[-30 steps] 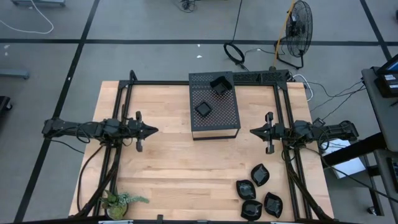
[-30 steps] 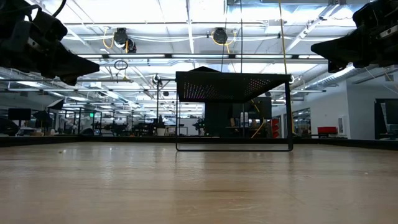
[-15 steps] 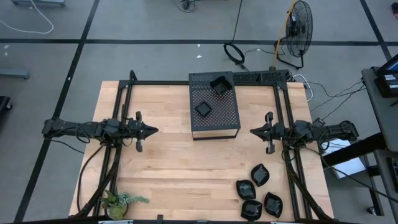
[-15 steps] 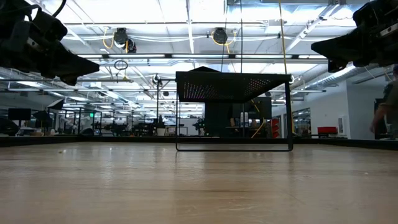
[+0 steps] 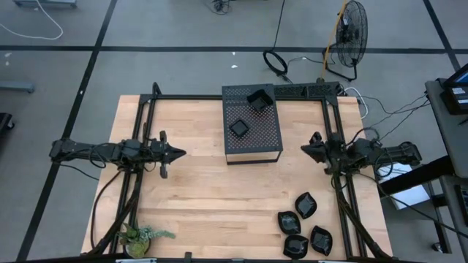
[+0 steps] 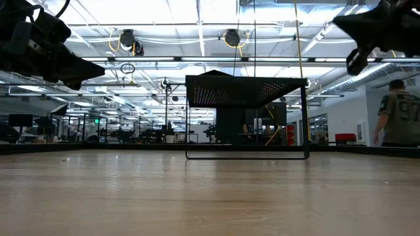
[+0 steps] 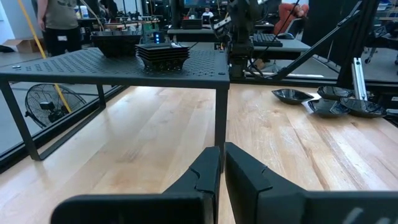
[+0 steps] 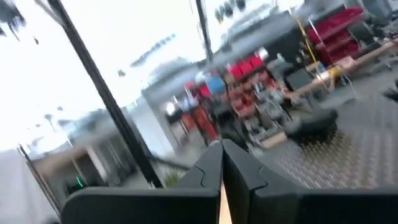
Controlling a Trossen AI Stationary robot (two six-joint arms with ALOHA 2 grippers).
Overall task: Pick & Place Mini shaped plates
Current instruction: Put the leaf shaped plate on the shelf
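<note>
Looking straight down on a pale wooden table [image 5: 197,197], the scene runs from left to right as follows; in the near left corner sits a small green plant [image 5: 142,235], well apart from everything else; above it the left gripper [image 5: 174,153] hangs over the left half of the table, its fingers pressed together on nothing, pointing toward the middle; at the far centre stands a black perforated box [image 5: 252,131] on thin legs, and on its top rest two dark items, a stack of mini shaped plates [image 5: 239,127] near the middle and a darker square dish [image 5: 257,98] at the far edge; to the right of the box the right gripper [image 5: 307,148] hovers over the table's right side, also closed and empty (its wrist camera sees, blurred, the box top and the room beyond); in the near right corner four loose plates [image 5: 301,222] lie clustered, nearly touching one another.

Judging the risks: both sets of fingers need to part before any pickup, or they may shove a plate instead of gripping it; the clustered plates sit so close that reaching for one could nudge its neighbours or push one off the near edge; shallow rims offer little to pinch, so a plate could slip during the lift; the stack on the box could topple if a carried plate lands off-centre.
</note>
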